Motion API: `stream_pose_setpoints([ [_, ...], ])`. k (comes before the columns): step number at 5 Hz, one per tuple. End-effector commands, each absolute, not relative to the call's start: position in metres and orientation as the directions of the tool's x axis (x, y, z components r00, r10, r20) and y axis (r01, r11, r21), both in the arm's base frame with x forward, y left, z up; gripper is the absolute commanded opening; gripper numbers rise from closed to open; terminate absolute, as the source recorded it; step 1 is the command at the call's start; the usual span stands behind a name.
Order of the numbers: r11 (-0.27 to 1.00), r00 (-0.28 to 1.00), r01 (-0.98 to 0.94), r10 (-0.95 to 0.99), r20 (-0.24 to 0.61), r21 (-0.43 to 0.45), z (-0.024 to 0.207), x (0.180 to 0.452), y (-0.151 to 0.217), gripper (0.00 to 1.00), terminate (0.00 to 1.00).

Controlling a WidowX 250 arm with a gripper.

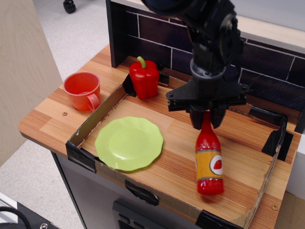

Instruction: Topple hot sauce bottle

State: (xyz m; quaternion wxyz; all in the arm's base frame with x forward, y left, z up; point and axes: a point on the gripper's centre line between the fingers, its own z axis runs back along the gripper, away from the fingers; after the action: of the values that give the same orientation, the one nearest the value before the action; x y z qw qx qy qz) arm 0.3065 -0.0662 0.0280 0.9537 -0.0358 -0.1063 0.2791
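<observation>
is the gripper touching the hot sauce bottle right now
Touching. The only camera view shows the gripper closed around the hot sauce bottle at its neck, fingers on both sides with no gap.

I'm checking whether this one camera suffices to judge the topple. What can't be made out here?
- Cap of the hot sauce bottle: hidden between the fingers of the gripper.
- How firmly the fingers grip the neck: not discernible.
- Arm above the wrist: cut off by the top edge.
- Label emblem: too small to read.
</observation>
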Motion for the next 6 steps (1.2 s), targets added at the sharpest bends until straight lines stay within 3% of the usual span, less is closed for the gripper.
stream_pose_setpoints([
  [1,0.829,0.81,-0.548,0.559,0.18,-0.108,0.032,0.319,-0.059,1.0,0.0],
  [3,0.821,0.802,-0.566,0.569,0.183,-0.072,0.038,0.318,-0.059,1.0,0.0],
  [6,0.819,0.805,-0.557,0.574,0.152,-0.14,0.083,0.316,-0.067,1.0,0.0],
])
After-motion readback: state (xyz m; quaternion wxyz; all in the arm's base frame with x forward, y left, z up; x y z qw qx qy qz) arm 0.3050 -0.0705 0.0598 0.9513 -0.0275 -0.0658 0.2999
